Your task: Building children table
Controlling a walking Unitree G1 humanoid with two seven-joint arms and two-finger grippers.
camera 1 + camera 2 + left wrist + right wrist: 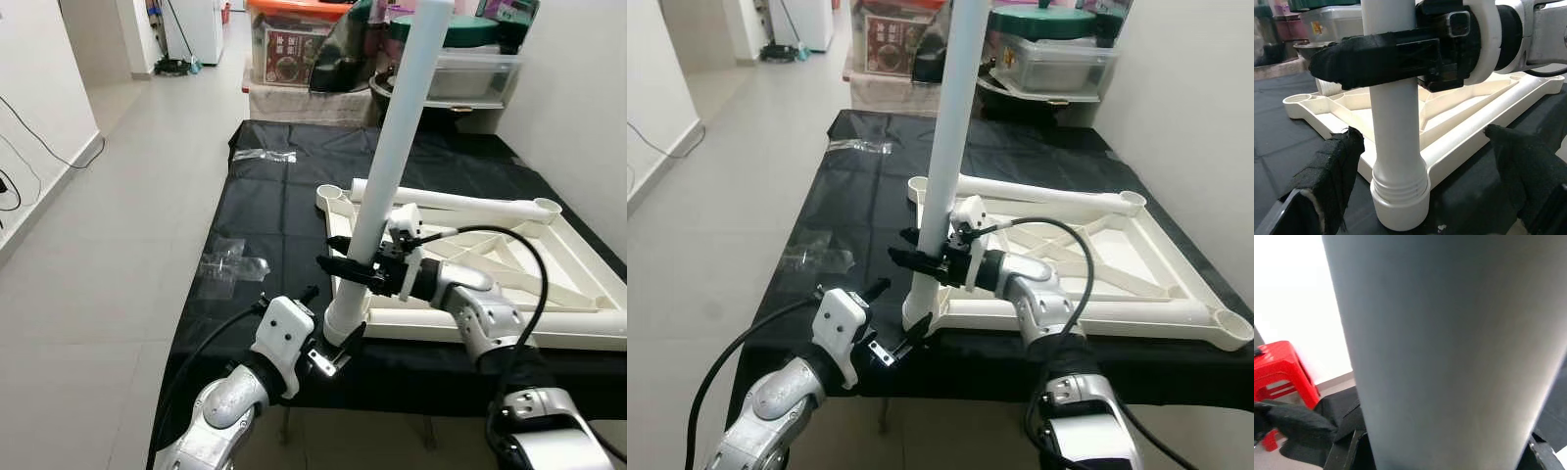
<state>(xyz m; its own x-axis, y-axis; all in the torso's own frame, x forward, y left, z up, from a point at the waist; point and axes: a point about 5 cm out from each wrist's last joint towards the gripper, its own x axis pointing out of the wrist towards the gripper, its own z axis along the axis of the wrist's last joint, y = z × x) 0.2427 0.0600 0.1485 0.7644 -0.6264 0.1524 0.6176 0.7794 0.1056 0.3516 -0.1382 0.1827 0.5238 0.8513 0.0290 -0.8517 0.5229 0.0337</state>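
A cream children's table top lies upside down on a black cloth. One white leg stands upright in the near left corner socket, tilted slightly. My right gripper is shut on this leg a little above its base; its black fingers wrap the tube. My left gripper sits low at the leg's threaded foot. It is open, with a finger on either side of the foot and a gap to each. The right wrist view is pressed close to the leg.
The black cloth covers a low platform whose front edge is just before me. Strips of clear tape lie at its left side. Storage boxes stand at the back, a wall runs along the right, and a red stool is nearby.
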